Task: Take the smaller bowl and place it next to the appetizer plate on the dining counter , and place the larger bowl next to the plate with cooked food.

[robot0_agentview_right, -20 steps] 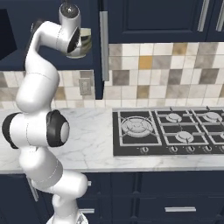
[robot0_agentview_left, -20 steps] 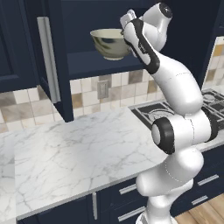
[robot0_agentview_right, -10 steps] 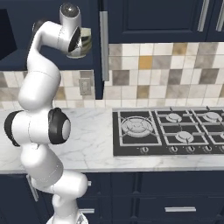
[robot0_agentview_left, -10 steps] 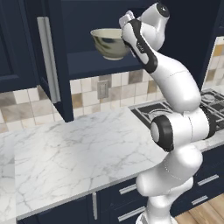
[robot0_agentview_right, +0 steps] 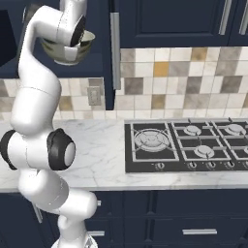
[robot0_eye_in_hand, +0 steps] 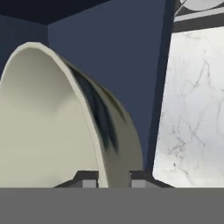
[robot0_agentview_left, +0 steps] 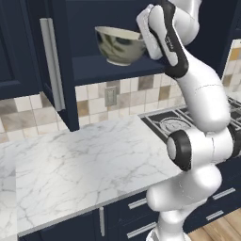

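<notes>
The larger bowl [robot0_agentview_left: 117, 44], beige inside with a mottled grey-green outside, is held tilted, off the shelf of the open dark navy wall cabinet. It also shows in the right base view [robot0_agentview_right: 65, 52]. My gripper [robot0_agentview_left: 145, 37] reaches up to the bowl's right rim [robot0_agentview_right: 80, 39]. In the hand view the bowl [robot0_eye_in_hand: 52, 122] is very close, and its rim runs down between the two fingertips. The gripper [robot0_eye_in_hand: 113, 180] is shut on that rim, one finger inside the bowl and one outside.
Below the cabinet lies a white marble worktop [robot0_agentview_left: 84, 160] with a black gas hob [robot0_agentview_right: 189, 145] to its right. The cabinet's open door with a long steel handle [robot0_agentview_left: 52, 66] hangs left of the bowl. A tiled backsplash [robot0_agentview_right: 184, 82] lines the wall.
The jaws have closed from wide open onto the bowl's rim. The arm and the bowl have moved.
</notes>
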Robot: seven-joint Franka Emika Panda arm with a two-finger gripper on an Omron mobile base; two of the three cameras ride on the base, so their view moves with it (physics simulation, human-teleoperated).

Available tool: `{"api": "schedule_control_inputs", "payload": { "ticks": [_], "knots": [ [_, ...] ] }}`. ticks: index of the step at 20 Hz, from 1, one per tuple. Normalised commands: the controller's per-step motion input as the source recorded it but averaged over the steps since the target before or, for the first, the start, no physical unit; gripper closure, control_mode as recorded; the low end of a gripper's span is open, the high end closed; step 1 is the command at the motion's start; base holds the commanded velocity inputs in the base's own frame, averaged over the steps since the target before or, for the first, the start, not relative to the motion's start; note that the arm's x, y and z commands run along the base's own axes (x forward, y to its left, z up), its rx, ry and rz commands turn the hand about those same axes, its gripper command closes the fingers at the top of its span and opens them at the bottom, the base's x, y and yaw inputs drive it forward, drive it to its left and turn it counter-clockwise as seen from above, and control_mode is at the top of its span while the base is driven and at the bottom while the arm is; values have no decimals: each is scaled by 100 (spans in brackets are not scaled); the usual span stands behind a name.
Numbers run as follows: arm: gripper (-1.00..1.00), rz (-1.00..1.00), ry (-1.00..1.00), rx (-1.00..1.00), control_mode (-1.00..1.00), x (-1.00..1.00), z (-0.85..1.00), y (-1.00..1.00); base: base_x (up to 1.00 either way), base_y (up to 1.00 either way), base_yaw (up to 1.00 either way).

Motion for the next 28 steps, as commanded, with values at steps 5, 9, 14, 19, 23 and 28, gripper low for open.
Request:
{"api": "schedule_control_inputs", "payload": {
  "ticks": [5, 9, 14, 19, 23, 28],
  "knots": [
    [100, -1, 2, -1, -100, -100, -70, -13, 0, 0, 0],
    [100, 0, 0, -6, -100, -100, -100, -11, 0, 0, 0],
    [100, 0, 0, -8, -100, -100, -100, -2, 0, 0, 0],
    [100, -1, -9, -13, -100, -100, -100, -1, 0, 0, 0],
    [100, -5, -41, -16, -100, -100, -100, -4, 0, 0, 0],
    [100, -4, -9, -3, 100, -20, -20, 0, -80, 0, -35]
  ]
}}
